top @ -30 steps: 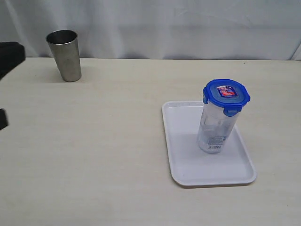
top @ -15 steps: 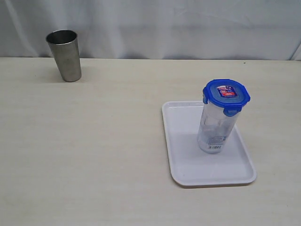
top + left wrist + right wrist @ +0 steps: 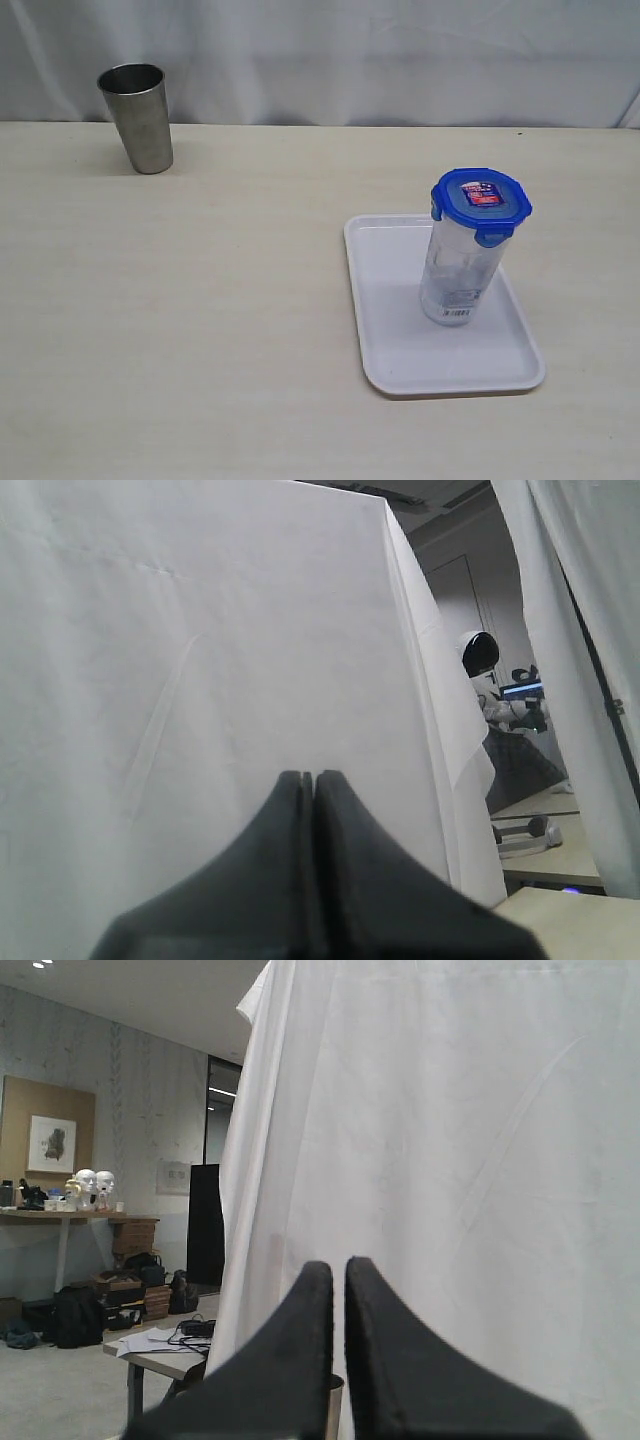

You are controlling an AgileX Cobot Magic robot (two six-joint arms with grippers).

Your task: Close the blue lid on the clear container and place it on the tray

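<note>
The left fingers [image 3: 270,880] are pressed together, the right fingers [image 3: 290,1360] all but touching. Both are empty and face a white curtain [image 3: 150,630]. Neither wrist view shows the one clear container [image 3: 455,280], which stands upright on one tray [image 3: 400,360] with one blue lid [image 3: 481,203] on top. One steel tumbler [image 3: 138,118] stands well apart on the tabletop [image 3: 250,300].

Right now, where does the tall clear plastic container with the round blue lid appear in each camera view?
Exterior view: the clear container stands upright on the flat white plastic tray, right of centre, the blue lid on top.
Left wrist view: not in it.
Right wrist view: not in it.
Shared landmark: the white cloth backdrop, seen in all three views.
</note>
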